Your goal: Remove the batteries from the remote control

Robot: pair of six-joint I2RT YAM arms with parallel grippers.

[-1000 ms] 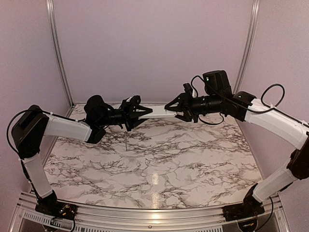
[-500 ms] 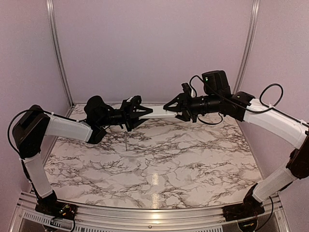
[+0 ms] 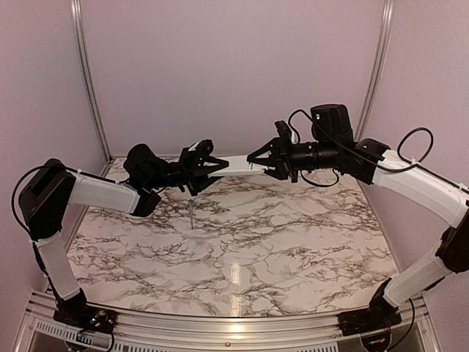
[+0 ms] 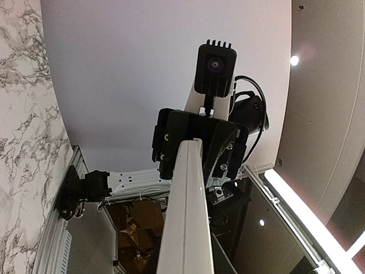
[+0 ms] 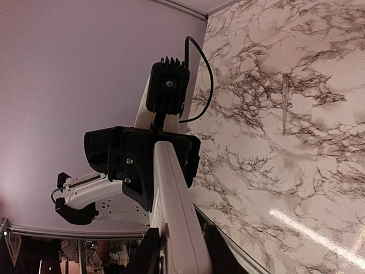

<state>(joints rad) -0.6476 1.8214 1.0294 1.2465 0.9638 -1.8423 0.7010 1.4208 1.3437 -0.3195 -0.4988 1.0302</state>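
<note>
Marble table (image 3: 293,249): takes up the whole floor of the cell. Both arms reach in over its far half and meet above it.

Left arm (image 3: 95,194) comes in from the table's left side and right arm (image 3: 418,180) from its right, both roughly level and well clear of the top.

Remote control (image 3: 236,163): held in the air over the far middle of the table, lying lengthwise between the two grippers, not touching the marble.

Left gripper (image 3: 214,165): clamped on the remote's left end. Right gripper (image 3: 255,158): fingers pinched against the right end, grasping it too.

Slim grey pointed tool (image 3: 190,215): flat on the table, left of centre, nothing touching it.
</note>
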